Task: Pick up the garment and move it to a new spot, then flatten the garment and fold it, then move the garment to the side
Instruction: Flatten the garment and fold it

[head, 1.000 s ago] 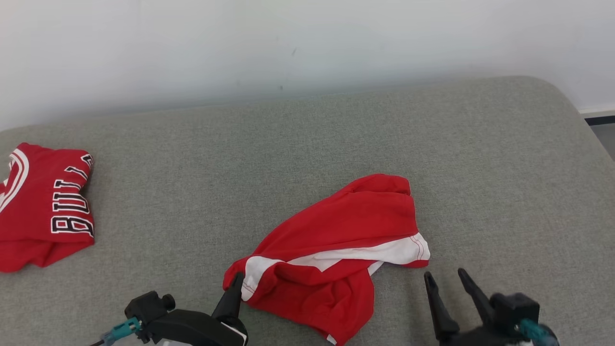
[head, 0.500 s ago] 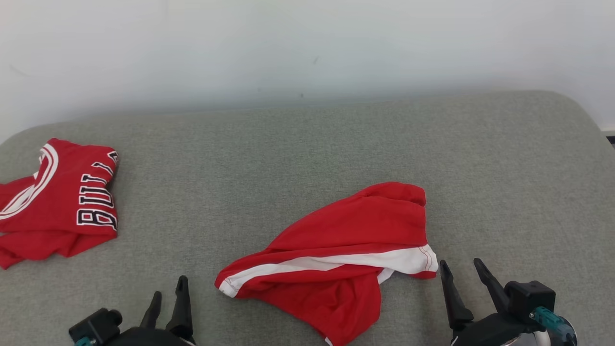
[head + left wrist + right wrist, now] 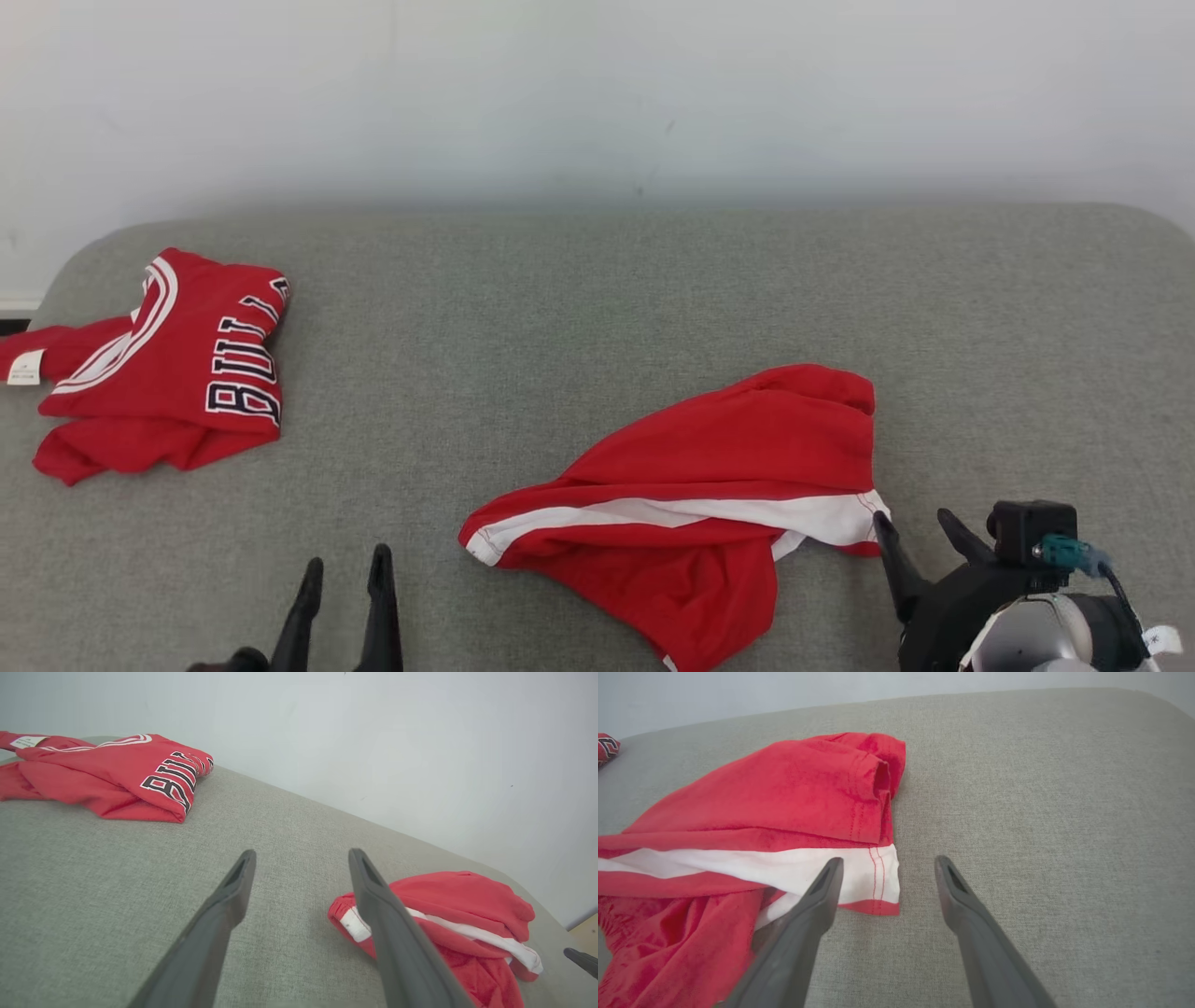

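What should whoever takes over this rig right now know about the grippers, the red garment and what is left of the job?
Left gripper: open, empty, clear of the cloth.
Right gripper: open, empty, fingers beside the white hem.
Red garment: crumpled mid-cushion, held by neither gripper.
Lettered red shirt: lies folded at the far left.
Done: garment apparently set down at its spot.
Left: flatten it, fold it, move it aside.

Bright, even, diffuse light; soft faint shadows; wrist views bend at edges.
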You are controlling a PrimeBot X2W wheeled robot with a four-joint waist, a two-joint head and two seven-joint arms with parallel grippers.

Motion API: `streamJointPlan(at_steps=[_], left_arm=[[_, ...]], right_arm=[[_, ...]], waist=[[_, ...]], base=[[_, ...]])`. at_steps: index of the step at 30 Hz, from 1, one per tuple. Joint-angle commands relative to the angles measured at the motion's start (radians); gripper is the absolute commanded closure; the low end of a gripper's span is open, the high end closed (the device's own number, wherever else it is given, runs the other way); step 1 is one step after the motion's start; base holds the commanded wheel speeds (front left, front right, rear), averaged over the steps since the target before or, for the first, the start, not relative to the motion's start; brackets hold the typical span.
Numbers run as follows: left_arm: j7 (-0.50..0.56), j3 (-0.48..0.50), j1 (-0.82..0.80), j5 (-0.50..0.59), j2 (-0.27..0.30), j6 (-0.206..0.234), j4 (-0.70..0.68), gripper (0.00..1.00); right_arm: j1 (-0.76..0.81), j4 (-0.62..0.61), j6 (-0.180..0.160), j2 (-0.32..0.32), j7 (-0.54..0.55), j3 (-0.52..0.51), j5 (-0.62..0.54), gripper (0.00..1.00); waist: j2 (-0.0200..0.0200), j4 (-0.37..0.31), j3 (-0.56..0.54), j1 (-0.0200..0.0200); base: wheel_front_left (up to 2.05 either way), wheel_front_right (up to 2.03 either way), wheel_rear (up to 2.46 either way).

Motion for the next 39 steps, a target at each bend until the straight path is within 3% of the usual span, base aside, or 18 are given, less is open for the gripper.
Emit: streamJointPlan(at_steps=[1,8,15,16,17,22,30,34,39], left_arm=[[-0.003,0.01,0.032,0.047,-0.025,-0.024,-0.014,0.0],[-0.003,0.054,0.025,0.121,-0.079,-0.09,0.0,0.0],[-0.003,0.076,0.009,0.143,-0.098,-0.113,0.015,0.0],[-0.003,0.08,0.007,0.145,-0.1,-0.116,0.017,0.0],[-0.003,0.084,0.006,0.147,-0.103,-0.117,0.019,0.0],[-0.003,0.098,0.004,0.155,-0.113,-0.127,0.027,0.0],[-0.003,0.114,0.005,0.165,-0.121,-0.135,0.03,0.0],[-0.003,0.121,0.006,0.166,-0.123,-0.142,0.037,0.0],[-0.003,0.123,0.013,0.161,-0.125,-0.143,0.047,0.0]], right_arm=[[-0.02,0.014,-0.002,-0.016,0.042,-0.013,0.011,0.0],[-0.085,0.077,-0.002,-0.07,0.163,0.001,0.062,0.0],[-0.111,0.095,-0.002,-0.105,0.181,0.043,0.092,0.0],[-0.112,0.096,-0.002,-0.107,0.179,0.05,0.094,0.16],[-0.111,0.098,-0.002,-0.108,0.18,0.055,0.097,0.43],[-0.098,0.093,-0.002,-0.113,0.171,0.074,0.105,1.0],[-0.1,0.039,-0.002,-0.126,0.118,0.05,0.115,1.0],[-0.065,-0.045,-0.002,-0.148,0.092,-0.041,0.114,1.0],[0.033,-0.195,-0.002,-0.142,0.138,-0.174,0.08,1.0]], waist=[[0.0,0.021,0.019,0.0001],[0.0,0.066,0.07,0.0001],[0.0,0.081,0.093,0.0001],[0.0,0.082,0.094,0.0001],[0.0,0.082,0.095,0.0001],[0.0,0.075,0.095,0.0001],[0.0,0.043,0.081,0.0001],[0.0,0.023,0.07,0.0001],[0.0,-0.007,0.063,0.0001]], base=[[0.0,0.0,0.0],[0.0,0.0,0.0],[0.0,0.0,0.0],[0.0,0.0,0.0],[0.0,0.0,0.0],[0.0,0.0,0.0],[0.0,0.0,0.0],[0.0,0.0,0.0],[0.0,0.0,0.0]])
